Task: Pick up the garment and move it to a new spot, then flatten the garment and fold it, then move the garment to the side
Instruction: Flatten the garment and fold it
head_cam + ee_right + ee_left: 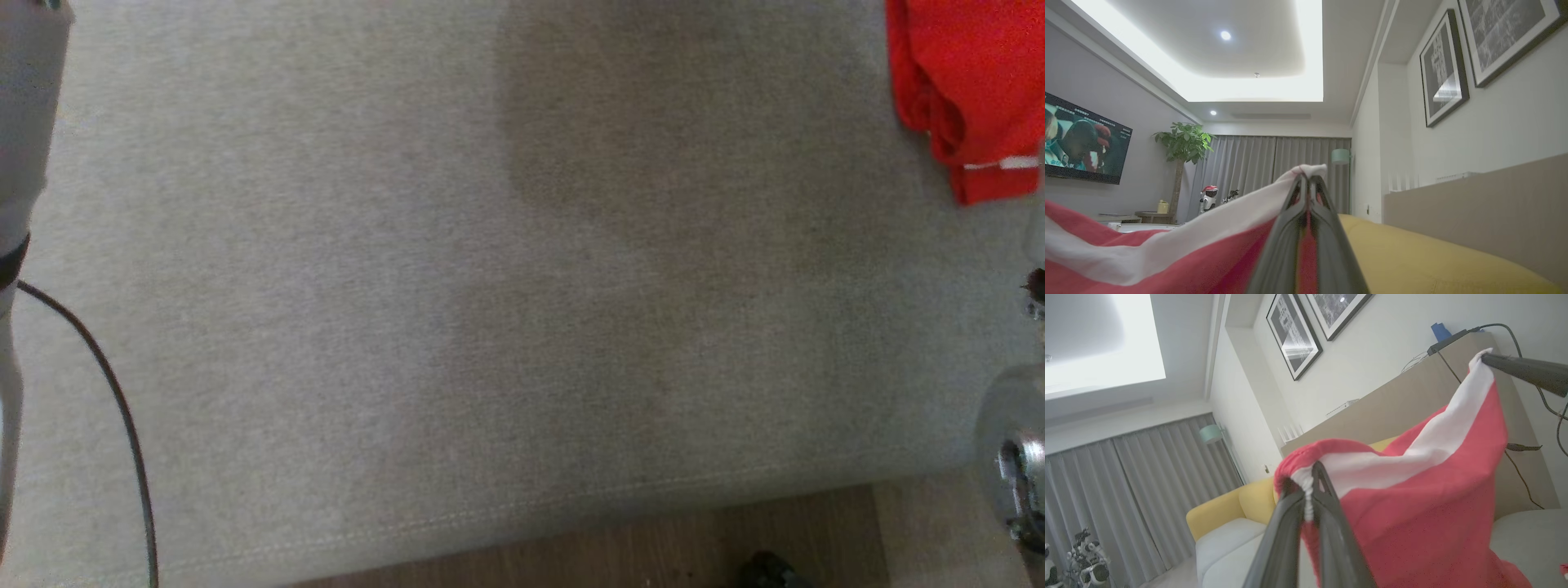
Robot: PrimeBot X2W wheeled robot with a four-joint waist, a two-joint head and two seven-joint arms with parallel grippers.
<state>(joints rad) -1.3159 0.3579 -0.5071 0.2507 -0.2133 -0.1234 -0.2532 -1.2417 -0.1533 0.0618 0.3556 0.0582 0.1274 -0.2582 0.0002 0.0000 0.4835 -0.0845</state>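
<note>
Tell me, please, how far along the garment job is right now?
Picked up: the garment hangs in the air, its white band stretched between the left gripper and the right gripper, both shut on it. In hand: seemingly carrying it to a new spot. Left: laying it on the grey surface, flattening, folding, moving it aside.

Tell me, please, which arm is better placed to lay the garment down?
Probably right: the right gripper pinches the garment at a clean corner of its band; the left gripper holds bunched cloth.
</note>
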